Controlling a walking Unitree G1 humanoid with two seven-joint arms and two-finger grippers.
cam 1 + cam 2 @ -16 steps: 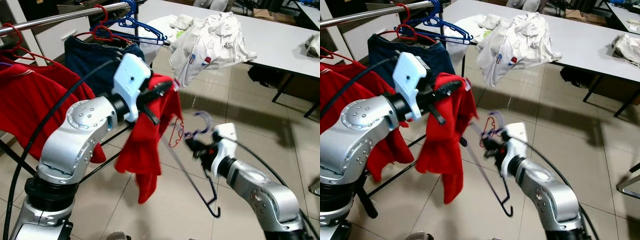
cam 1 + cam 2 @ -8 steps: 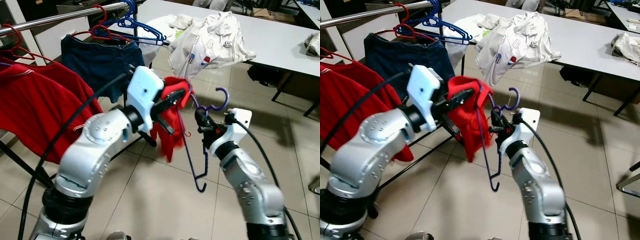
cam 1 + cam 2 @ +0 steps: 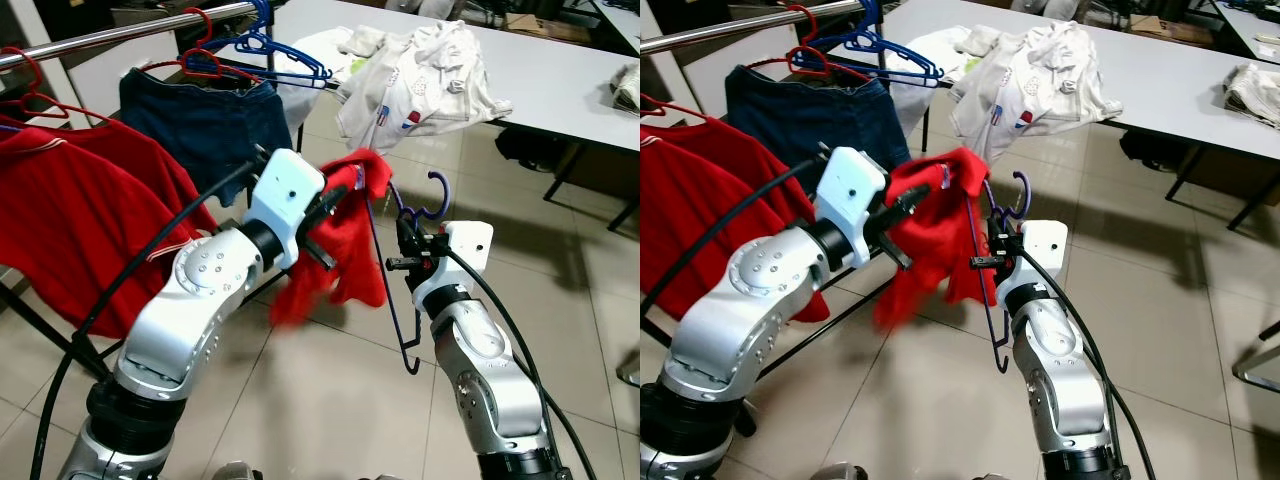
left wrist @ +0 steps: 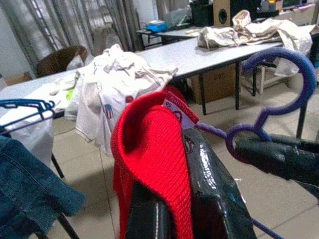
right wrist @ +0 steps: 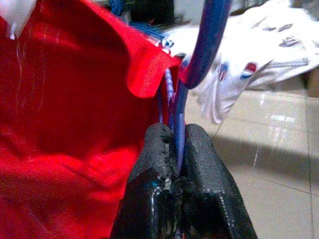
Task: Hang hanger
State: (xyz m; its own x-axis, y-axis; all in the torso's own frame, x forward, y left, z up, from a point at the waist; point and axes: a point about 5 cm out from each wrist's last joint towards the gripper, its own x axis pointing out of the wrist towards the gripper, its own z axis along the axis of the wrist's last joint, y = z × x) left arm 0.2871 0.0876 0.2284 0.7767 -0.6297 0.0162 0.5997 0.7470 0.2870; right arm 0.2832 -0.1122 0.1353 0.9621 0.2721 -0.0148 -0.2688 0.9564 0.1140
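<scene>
Tiled floor; hanger [image 3: 402, 290] in right pincer [image 3: 405, 245]

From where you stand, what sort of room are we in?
Probably a laundry-sorting workroom or lab rather than a lived-in home: a silver metal clothes rail hung with red and denim garments, a long grey table piled with white clothes, and a beige tiled floor.

You get two head views looking forward and down over both arms at the rack [image 3: 120, 32], sharing it and the table [image 3: 1180, 75] beyond, while each wrist camera looks close along its own fingers, the left toward that table, the right toward the rack.
</scene>
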